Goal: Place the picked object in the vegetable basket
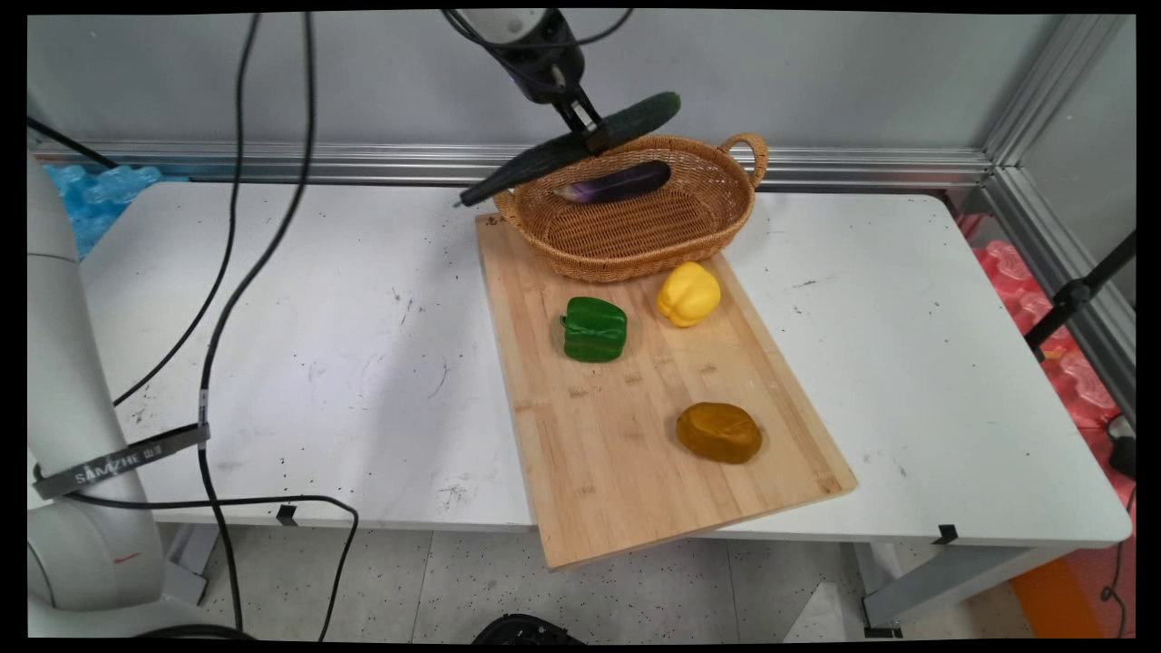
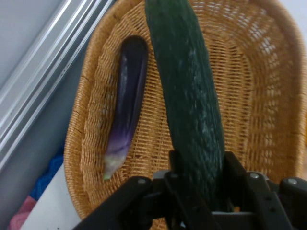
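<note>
The pincer (image 1: pixel 591 130) is clamped around a long dark cucumber (image 1: pixel 571 148), holding it tilted in the air above the wicker basket (image 1: pixel 635 238), whose far rim is at 12 o'clock on the cutting board (image 1: pixel 635 408). A purple eggplant (image 1: pixel 617 183) lies inside the basket. On the board, green pepper (image 1: pixel 594 329) sits at 9 o'clock of the yellow pepper (image 1: pixel 689 293), brown bread roll (image 1: pixel 718 432) toward 6, all on the white surface (image 1: pixel 317 345).

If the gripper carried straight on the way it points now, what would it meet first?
Probably the wicker basket. The gripper, shut on the cucumber, points down into it; the cucumber would touch the weave first, beside the eggplant. Height above the basket is unclear.
</note>
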Robot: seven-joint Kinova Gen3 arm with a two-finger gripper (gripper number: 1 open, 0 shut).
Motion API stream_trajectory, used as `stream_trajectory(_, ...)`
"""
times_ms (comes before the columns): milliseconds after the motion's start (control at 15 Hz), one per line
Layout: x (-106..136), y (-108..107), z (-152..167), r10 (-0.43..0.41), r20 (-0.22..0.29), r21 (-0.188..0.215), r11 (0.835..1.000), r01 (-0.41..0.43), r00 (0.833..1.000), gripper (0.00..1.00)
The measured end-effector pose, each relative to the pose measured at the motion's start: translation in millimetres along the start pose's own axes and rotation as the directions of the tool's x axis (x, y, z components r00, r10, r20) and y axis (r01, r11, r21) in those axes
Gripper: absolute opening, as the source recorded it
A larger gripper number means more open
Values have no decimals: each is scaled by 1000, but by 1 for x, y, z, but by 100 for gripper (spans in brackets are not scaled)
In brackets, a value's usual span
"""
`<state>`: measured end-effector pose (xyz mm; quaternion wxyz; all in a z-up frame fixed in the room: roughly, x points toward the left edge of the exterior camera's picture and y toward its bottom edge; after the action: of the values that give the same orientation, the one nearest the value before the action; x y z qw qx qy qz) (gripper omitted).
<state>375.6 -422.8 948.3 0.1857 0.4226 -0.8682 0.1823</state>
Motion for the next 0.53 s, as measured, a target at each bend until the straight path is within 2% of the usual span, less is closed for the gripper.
stream_trajectory(533,20,5,70,-116,54,29,993,114,992,0)
